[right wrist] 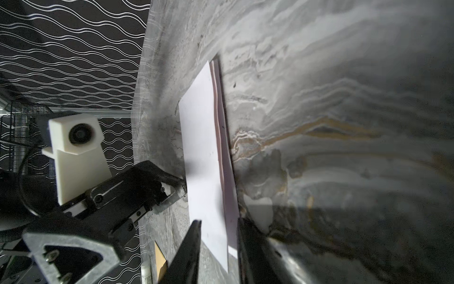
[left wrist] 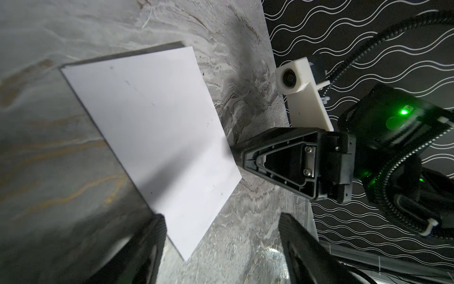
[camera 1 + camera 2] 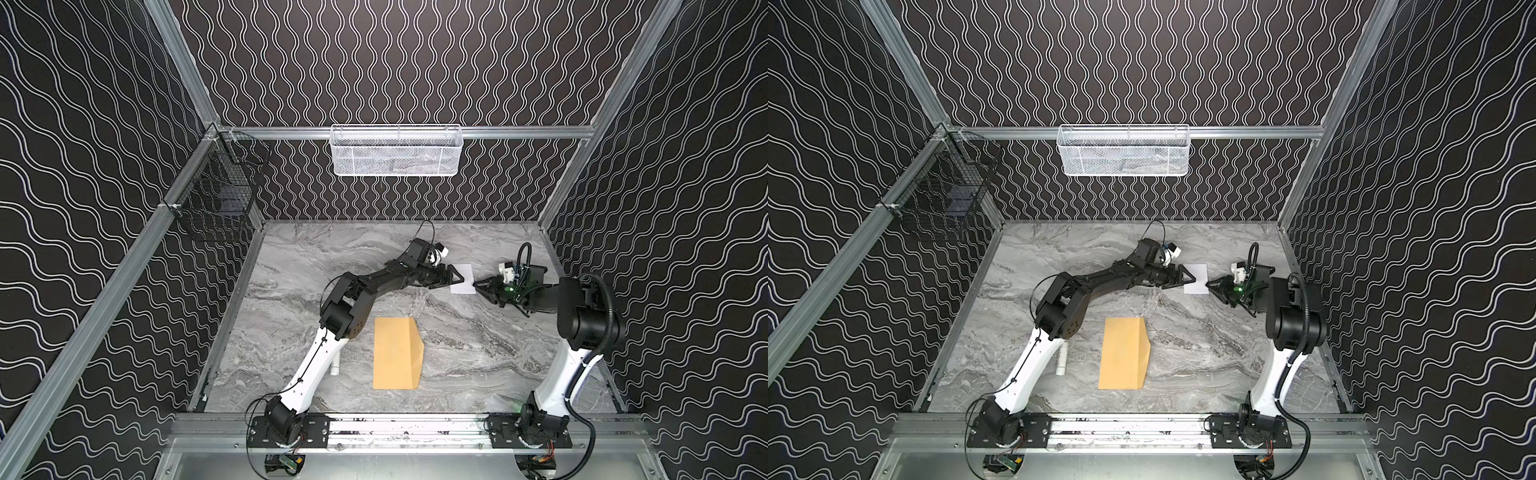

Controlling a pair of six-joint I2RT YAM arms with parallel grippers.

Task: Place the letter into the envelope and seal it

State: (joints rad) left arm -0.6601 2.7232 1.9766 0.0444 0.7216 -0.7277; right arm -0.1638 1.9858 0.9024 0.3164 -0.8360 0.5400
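Observation:
The white letter lies on the marble table at the back right, between my two grippers. My left gripper is open at the letter's left edge, one corner of the sheet showing between its fingers. My right gripper is open but narrow, its jaws either side of the letter's right edge. The tan envelope lies flat near the front centre, apart from both grippers.
A small white cylinder lies left of the envelope, under the left arm. A white mesh basket hangs on the back wall and a black wire basket on the left rail. Metal frame rails edge the table.

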